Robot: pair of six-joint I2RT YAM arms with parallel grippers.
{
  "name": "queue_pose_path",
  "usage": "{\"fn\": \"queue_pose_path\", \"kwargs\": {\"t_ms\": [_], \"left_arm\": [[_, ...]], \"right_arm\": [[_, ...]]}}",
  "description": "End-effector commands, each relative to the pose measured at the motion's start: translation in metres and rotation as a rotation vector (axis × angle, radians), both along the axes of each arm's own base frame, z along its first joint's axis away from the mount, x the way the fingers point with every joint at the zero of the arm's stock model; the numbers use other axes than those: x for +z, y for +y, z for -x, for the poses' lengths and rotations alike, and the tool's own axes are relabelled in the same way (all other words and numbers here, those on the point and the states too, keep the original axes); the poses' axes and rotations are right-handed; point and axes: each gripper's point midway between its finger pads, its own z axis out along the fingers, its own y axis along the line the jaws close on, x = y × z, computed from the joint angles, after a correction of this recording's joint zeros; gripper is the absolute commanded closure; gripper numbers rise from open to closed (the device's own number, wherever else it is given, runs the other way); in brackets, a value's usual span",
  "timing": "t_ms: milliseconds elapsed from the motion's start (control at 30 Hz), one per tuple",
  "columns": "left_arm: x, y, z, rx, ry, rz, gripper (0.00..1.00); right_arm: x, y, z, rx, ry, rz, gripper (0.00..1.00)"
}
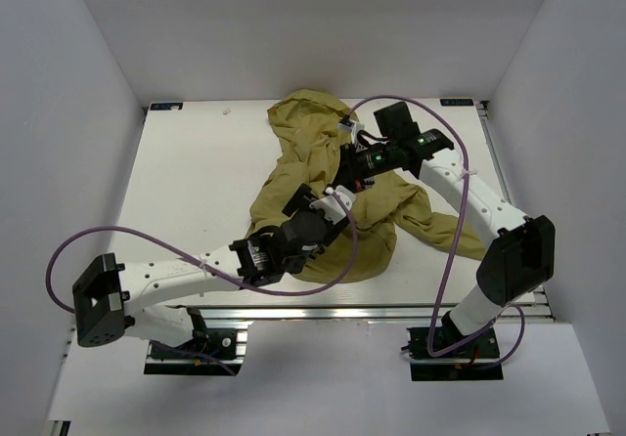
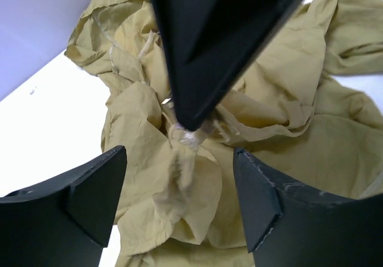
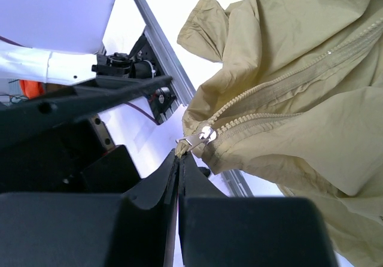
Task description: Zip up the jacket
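Observation:
The olive jacket [image 1: 313, 128] lies crumpled on the white table [image 1: 196, 182], one sleeve trailing to the right. My right gripper [image 3: 179, 153] is shut on the silver zipper pull [image 3: 200, 137] and holds it off the table; the zipper teeth [image 3: 281, 84] part above the slider. From the left wrist view, the right gripper's black fingers [image 2: 209, 51] come down from above onto the pull [image 2: 190, 137]. Below it my left gripper [image 2: 179, 201] is open, with a hanging fold of jacket fabric [image 2: 179, 183] between its fingers [image 2: 99, 189], unclamped. In the top view the two grippers meet at the jacket's middle [image 1: 337, 194].
White walls enclose the table on three sides. An aluminium rail [image 3: 158, 51] runs along the near table edge. Purple cables [image 1: 59, 260] loop from both arms; the right arm's cable arcs over the jacket [image 1: 391, 101].

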Motion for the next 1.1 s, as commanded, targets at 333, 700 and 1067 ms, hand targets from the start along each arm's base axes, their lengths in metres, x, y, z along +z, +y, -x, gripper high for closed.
{"fn": "queue_pose_path", "kwargs": {"t_ms": [333,700,1067], "left_arm": [[-0.006,-0.014,0.002,-0.076,-0.003,-0.081,0.55],[0.006,-0.023,0.002,-0.118,-0.047,-0.045,0.28],[0.008,-0.026,-0.003,-0.097,-0.068,-0.043,0.99]], "right_arm": [[0.017,-0.002,-0.004,0.013,-0.007,-0.057,1.0],[0.01,-0.002,-0.002,0.02,0.021,-0.05,1.0],[0.01,-0.001,0.0,0.03,0.023,-0.056,1.0]]}}
